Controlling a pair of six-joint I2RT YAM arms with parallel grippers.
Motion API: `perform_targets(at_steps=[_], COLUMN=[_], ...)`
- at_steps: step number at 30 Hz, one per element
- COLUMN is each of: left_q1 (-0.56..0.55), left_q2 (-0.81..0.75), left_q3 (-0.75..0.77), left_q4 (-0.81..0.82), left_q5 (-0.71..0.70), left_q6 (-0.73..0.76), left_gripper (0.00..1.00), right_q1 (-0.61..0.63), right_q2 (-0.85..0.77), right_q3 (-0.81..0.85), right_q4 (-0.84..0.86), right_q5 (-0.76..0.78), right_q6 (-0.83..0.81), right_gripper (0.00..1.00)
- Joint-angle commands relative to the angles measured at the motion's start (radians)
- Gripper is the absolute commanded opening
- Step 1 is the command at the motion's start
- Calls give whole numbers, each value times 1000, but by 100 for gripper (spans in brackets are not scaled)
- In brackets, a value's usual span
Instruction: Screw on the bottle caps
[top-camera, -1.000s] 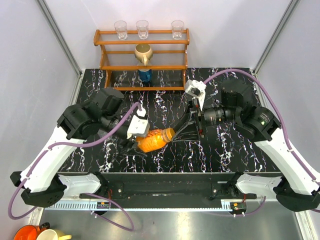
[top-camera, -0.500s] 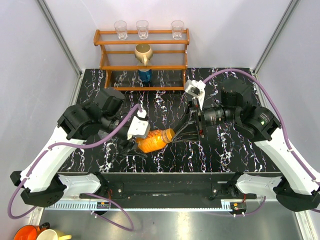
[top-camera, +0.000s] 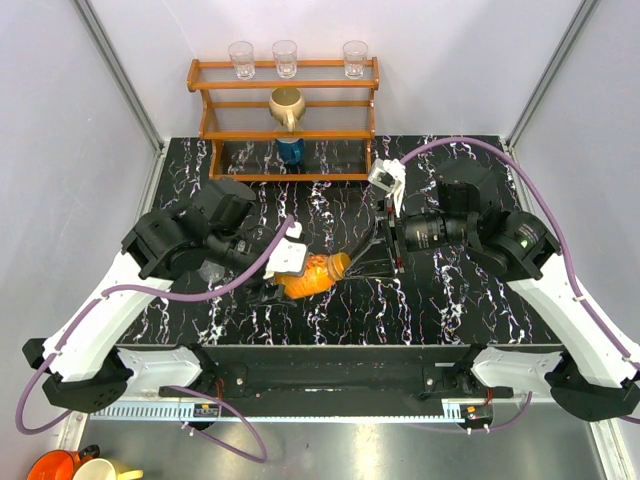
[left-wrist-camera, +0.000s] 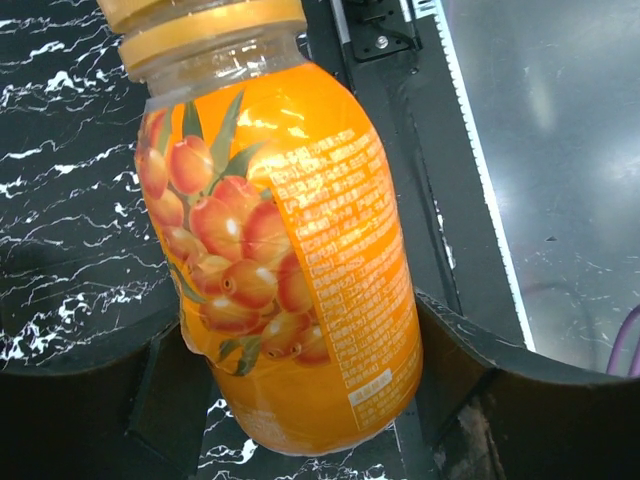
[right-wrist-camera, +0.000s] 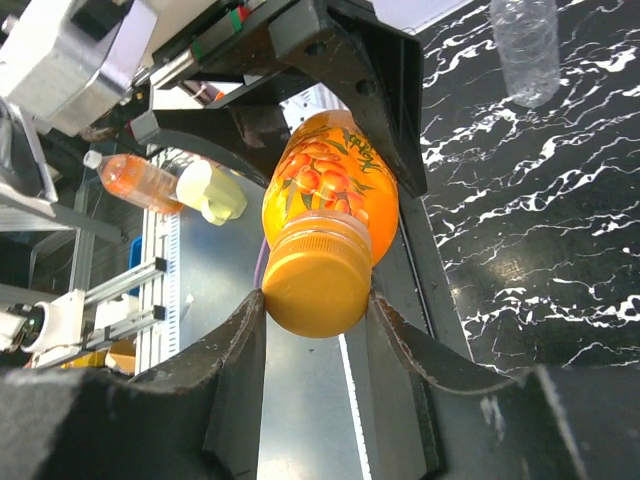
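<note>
From above: the left pincer (top-camera: 292, 282) has the orange bottle (top-camera: 312, 276) pinched round its body, held nearly on its side over the black marbled surface (top-camera: 450, 310), neck pointing at the right arm. The right pincer (top-camera: 350, 264) meets it there, on the orange cap (top-camera: 338, 265). One arm steadies, the other turns, which is prob. why they face each other. A wooden shelf (top-camera: 285, 122) w/ glasses (top-camera: 285, 57) stands at the back, not involved.

Left wrist cam: the left pincer (left-wrist-camera: 300, 345) presses both sides of the orange bottle (left-wrist-camera: 290, 250) low on the label, i.e. far from the neck. That leaves the orange cap (left-wrist-camera: 200, 15) free for the other arm.

Right wrist cam: the right pincer (right-wrist-camera: 318, 322) is closed on the orange cap (right-wrist-camera: 315, 285), a finger against each side. The cap sits square on the neck, so I'd guess mid-twist; can't tell how tight. A clear bottle (right-wrist-camera: 525, 45) shows on the surface beyond. Its own cap I can't spot anywhere.
</note>
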Motion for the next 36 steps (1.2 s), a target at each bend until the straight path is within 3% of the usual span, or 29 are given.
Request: perform_targets(at_steps=[1,7,15,20,28,36], left_q1=[1,4,18,18,10,10], left_q2=[-11,-20,-33,-45,-85,-93], left_q3=[-17,-14,0,-8,-45,-59], left_q4=[134,180,215,206,194,254], left_q5=[-78,-48,-37,-78,-227,-308], left_q6=[-54,-107,-149,-121,-35,-101], left_gripper=[40,40,37,35,35,35], right_q1=[5,5,7,5,5,7], right_q2=[-4,-50,-75,-49,-24,-42], right_q3=[1,-140,-221,-209,-148,-189], right_q4=[-1,216,358,332,136,201], right_q5=[78,30,23,29,119,197], right_q6=[44,177,289,333,380,512], right_gripper=[33,33,33,32,30,28])
